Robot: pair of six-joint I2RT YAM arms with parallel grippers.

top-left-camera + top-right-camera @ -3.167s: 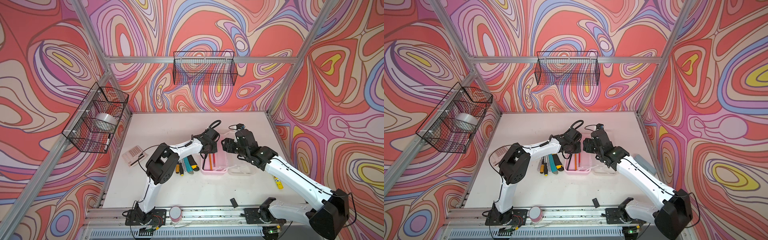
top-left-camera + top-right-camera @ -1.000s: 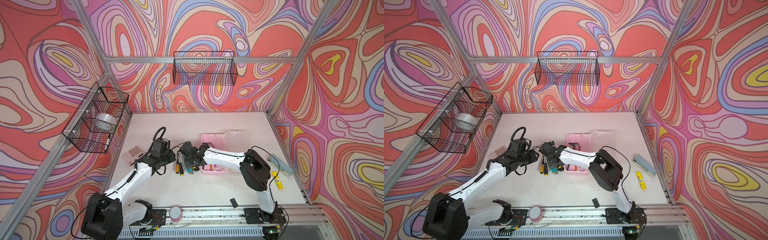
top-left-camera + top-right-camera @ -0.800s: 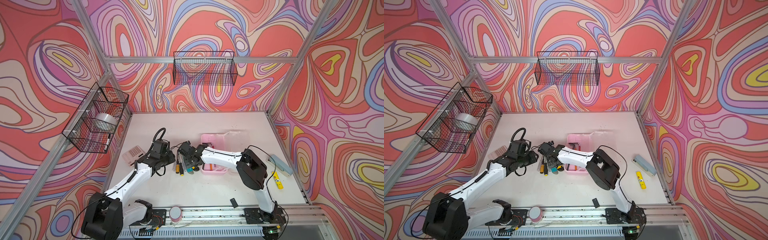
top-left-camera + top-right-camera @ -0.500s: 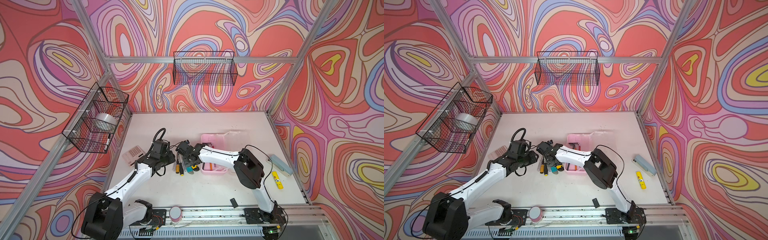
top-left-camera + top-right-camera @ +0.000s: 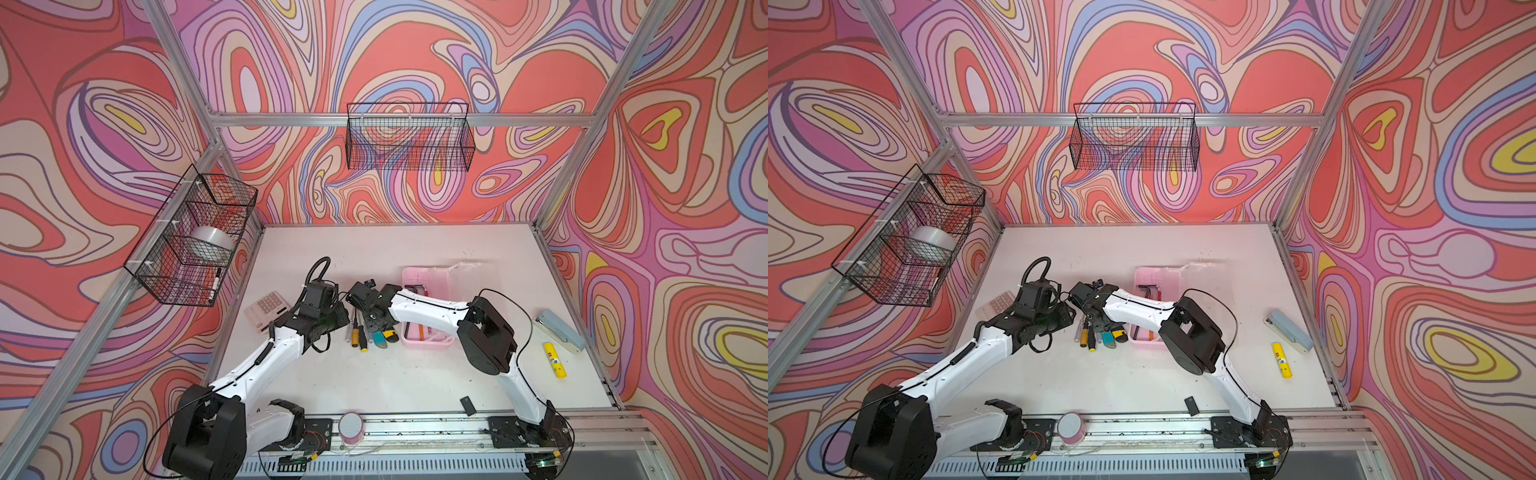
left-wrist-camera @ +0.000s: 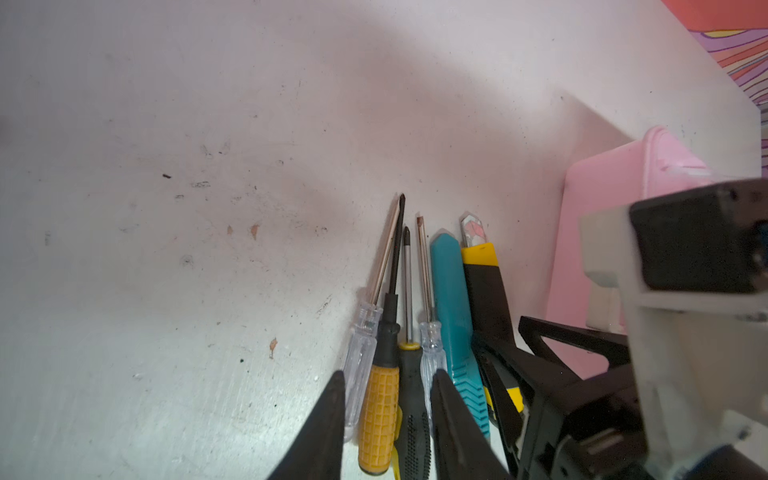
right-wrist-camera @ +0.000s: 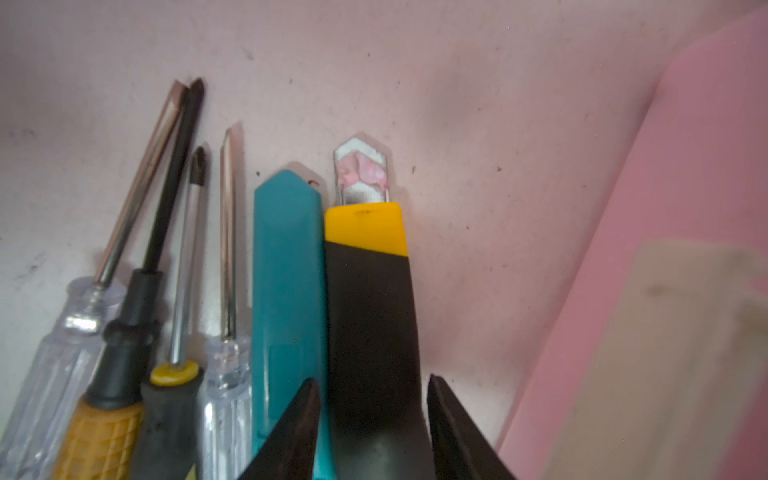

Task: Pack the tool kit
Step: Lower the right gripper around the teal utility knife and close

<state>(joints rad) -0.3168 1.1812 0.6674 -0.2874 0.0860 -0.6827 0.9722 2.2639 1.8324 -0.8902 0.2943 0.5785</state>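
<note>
The right tool (image 7: 370, 378) straddles the yellow-black knife (image 7: 370, 291), which lies nearest the open pink box (image 5: 411, 276) on the surface (image 5: 374, 374), likely to lift it in, though whether it pinches yet I cannot tell; the left tool (image 6: 387, 372) hangs spread over the screwdrivers (image 6: 378, 411).

The left arm (image 5: 274, 353) and right arm (image 5: 432, 309) meet over a row of tools (image 5: 365, 334) lying on the table (image 5: 415, 382) just left of the open pink box (image 5: 415, 275). A calculator (image 5: 266, 308) lies beside the left arm; glue stick (image 5: 555, 359) and stapler (image 5: 559, 330) lie far right.
</note>
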